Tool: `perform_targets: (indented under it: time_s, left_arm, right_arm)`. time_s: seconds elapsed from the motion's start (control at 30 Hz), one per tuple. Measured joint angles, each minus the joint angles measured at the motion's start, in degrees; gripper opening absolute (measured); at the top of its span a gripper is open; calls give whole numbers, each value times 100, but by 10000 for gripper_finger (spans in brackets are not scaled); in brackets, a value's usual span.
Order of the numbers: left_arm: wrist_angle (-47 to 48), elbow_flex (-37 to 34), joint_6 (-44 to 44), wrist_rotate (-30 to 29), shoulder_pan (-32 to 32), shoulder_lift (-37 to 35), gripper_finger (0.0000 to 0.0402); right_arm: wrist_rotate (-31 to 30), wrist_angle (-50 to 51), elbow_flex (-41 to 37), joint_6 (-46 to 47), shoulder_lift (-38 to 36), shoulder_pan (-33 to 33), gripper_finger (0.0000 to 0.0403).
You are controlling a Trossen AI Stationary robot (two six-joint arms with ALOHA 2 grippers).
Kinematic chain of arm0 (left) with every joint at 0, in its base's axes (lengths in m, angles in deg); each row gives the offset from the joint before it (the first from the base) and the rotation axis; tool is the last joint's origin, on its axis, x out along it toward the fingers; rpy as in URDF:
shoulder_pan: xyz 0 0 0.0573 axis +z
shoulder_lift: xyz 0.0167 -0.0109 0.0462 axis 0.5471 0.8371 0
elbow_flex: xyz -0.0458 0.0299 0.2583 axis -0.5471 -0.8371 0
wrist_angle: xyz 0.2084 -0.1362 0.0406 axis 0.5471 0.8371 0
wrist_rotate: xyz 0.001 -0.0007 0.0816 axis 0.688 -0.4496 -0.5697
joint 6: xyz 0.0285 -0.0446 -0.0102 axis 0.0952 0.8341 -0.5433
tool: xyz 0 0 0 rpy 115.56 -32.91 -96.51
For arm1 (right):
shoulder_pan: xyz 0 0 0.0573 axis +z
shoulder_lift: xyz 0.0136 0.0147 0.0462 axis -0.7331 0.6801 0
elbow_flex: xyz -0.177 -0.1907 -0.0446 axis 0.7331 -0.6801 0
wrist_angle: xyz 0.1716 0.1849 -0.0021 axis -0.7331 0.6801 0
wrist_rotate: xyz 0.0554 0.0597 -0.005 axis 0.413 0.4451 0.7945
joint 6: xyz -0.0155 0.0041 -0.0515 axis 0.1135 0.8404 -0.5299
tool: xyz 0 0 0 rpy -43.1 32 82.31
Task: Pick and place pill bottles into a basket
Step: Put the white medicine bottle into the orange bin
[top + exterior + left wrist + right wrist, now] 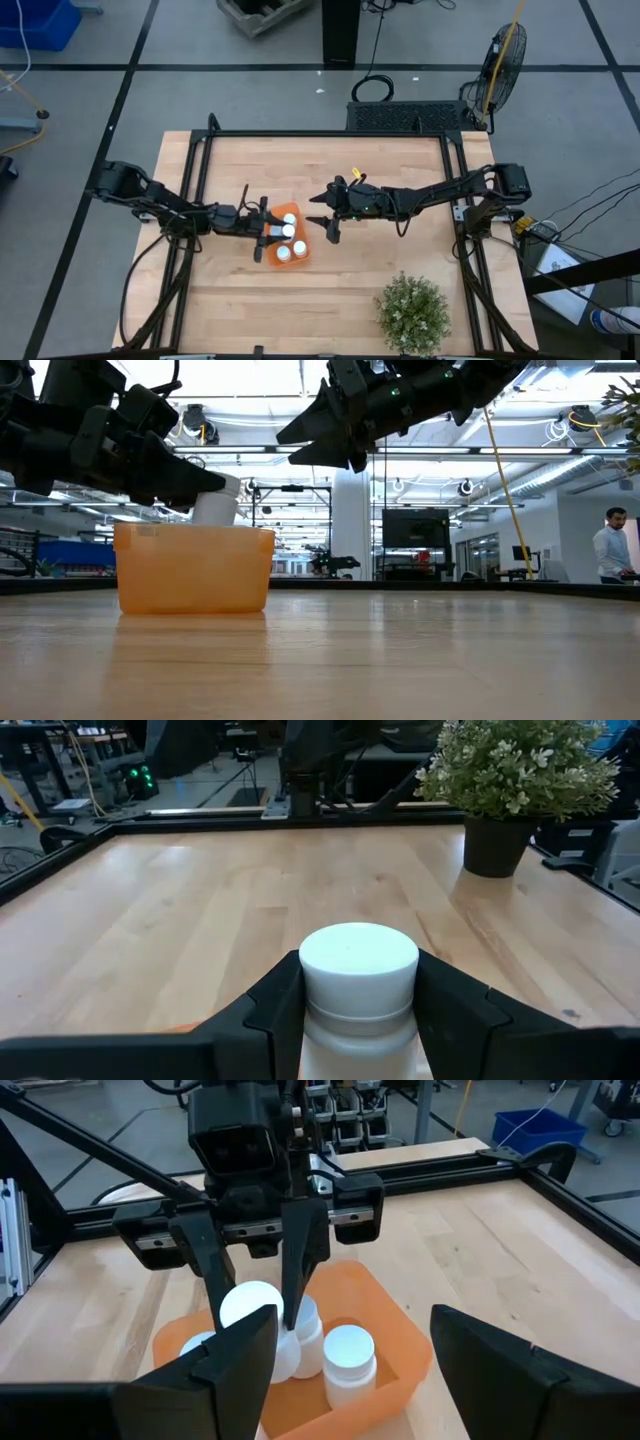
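**Five white bottles at the orange basket, one of them pinched above it**

Five pill bottles can be counted at the basket (285, 243). Nearest the low camera stretches the table (400, 660), pale butcher-block wood with long grain lines and a soft sheen. On it sits the basket, a small rectangular bin of bright, faintly translucent orange plastic with low smooth walls and rounded corners.

Just above the basket's rim hangs the left gripper (358, 1010), its two dark, matte, wedge-shaped fingers (265, 1015) closed tight on the held bottle (358, 982), a smooth white cylinder with a flat, round cap and a ridged neck. It sits upright between the pads, over the bin's middle.

Inside the basket, the right wrist view shows standing bottles (347, 1360) packed close together, their glossy caps upward, touching or almost touching one another.

Beyond the basket, toward the table's centre, the right gripper (327, 218) hovers raised off the wood with its angular black fingers spread wide and nothing between them.

Farther along the table's front edge stands a bushy plant (411, 314), fine green leaves flecked with tiny pale blossoms, in a dark tapered pot. A black metal frame (330, 133) borders the tabletop. In the room behind, a person (612, 550) stands at the far right.
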Motion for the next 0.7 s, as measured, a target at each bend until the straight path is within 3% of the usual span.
perform_targets:
  time_s: [0.3, 0.7]
  left_arm:
    - [-73, 85, 57, -107, -121, 447, 156]
    - [-1347, 151, 77, -108, 27, 1652, 156]
  right_arm:
    - [1, -40, 0, 0, 0, 0, 254]
    - [4, -129, 0, 0, 0, 0, 254]
